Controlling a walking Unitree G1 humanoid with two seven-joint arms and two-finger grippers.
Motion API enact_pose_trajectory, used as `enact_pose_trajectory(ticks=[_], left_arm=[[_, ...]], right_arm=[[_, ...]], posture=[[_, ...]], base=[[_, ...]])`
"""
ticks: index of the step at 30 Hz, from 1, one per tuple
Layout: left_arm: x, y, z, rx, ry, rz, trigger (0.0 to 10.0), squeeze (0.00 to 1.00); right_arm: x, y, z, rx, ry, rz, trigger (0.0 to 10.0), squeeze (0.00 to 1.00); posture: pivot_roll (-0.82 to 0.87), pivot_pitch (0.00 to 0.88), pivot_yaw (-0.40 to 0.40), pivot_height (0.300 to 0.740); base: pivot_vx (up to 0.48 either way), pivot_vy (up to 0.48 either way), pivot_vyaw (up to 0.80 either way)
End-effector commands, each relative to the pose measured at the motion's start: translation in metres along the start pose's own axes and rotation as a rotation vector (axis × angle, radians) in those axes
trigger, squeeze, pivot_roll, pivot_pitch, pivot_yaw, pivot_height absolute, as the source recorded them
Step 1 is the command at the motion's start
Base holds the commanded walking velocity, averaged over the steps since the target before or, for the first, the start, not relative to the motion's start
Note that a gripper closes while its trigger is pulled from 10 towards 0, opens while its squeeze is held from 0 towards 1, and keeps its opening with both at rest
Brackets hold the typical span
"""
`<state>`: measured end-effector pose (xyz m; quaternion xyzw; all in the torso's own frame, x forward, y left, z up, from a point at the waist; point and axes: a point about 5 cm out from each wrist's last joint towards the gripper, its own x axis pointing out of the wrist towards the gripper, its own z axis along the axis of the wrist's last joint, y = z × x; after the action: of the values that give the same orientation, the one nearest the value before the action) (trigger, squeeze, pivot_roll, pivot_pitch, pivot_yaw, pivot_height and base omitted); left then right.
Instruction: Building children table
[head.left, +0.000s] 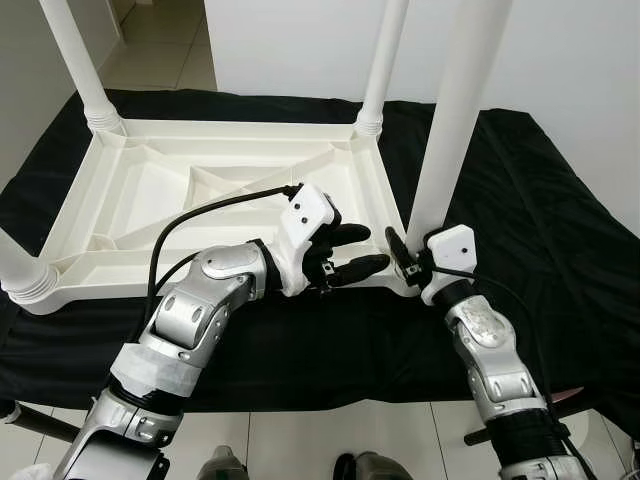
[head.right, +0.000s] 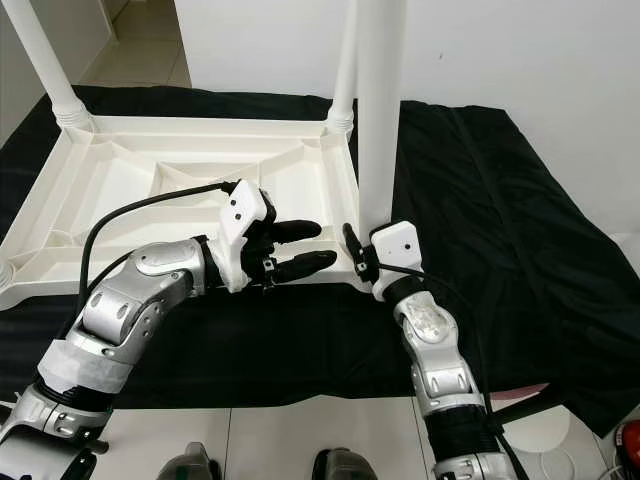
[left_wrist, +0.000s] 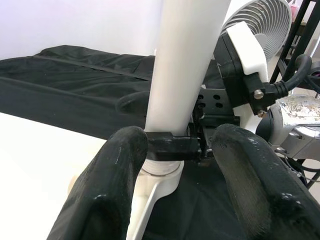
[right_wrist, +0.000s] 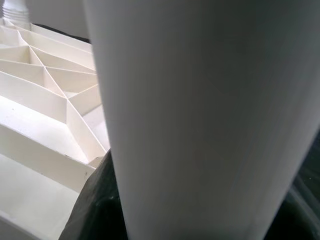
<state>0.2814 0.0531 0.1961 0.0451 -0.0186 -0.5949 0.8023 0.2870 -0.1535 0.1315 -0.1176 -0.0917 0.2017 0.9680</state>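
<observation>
The white table top (head.left: 215, 195) lies upside down on a black cloth (head.left: 540, 200); three legs already stand in their corners, and the fourth leg (head.left: 455, 110) stands upright at the near right corner socket (left_wrist: 160, 172). The right gripper (head.left: 408, 255) is clamped round the base of that leg, just above the socket; the left gripper (head.left: 355, 250) hovers just beside it with its fingers (left_wrist: 107, 185) spread apart and nothing between them. The step in hand looks like seating this last leg; to do it well, keep the leg plumb over the socket, steady the table frame with the free gripper, and press or twist straight down rather than sideways; a tilted leg would likely jam.
</observation>
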Motion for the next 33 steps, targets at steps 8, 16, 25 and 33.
enact_pose_trajectory(ticks=[8, 16, 25, 33], left_arm=[[-0.001, 0.003, 0.005, 0.008, 0.000, 0.021, 10.0, 0.00], [-0.001, 0.005, 0.008, 0.018, -0.003, 0.033, 10.0, 0.00], [-0.003, 0.006, 0.007, 0.025, 0.004, 0.046, 10.0, 0.00], [-0.004, 0.006, 0.007, 0.027, 0.003, 0.051, 10.0, 0.00]], right_arm=[[-0.015, 0.003, -0.032, 0.172, 0.141, -0.018, 10.0, 0.00], [-0.014, 0.007, -0.040, 0.313, 0.192, -0.080, 10.0, 0.00], [-0.012, 0.005, -0.045, 0.363, 0.246, -0.102, 10.0, 0.00], [-0.013, -0.002, -0.051, 0.449, 0.282, -0.196, 10.0, 0.00]], posture=[[0.05, 0.007, -0.028, 0.740], [0.05, 0.006, -0.027, 0.740], [0.05, 0.010, -0.031, 0.740], [0.05, 0.010, -0.033, 0.740]], base=[[0.000, 0.000, 0.00], [0.000, 0.000, 0.00], [0.000, 0.000, 0.00], [0.000, 0.000, 0.00]])
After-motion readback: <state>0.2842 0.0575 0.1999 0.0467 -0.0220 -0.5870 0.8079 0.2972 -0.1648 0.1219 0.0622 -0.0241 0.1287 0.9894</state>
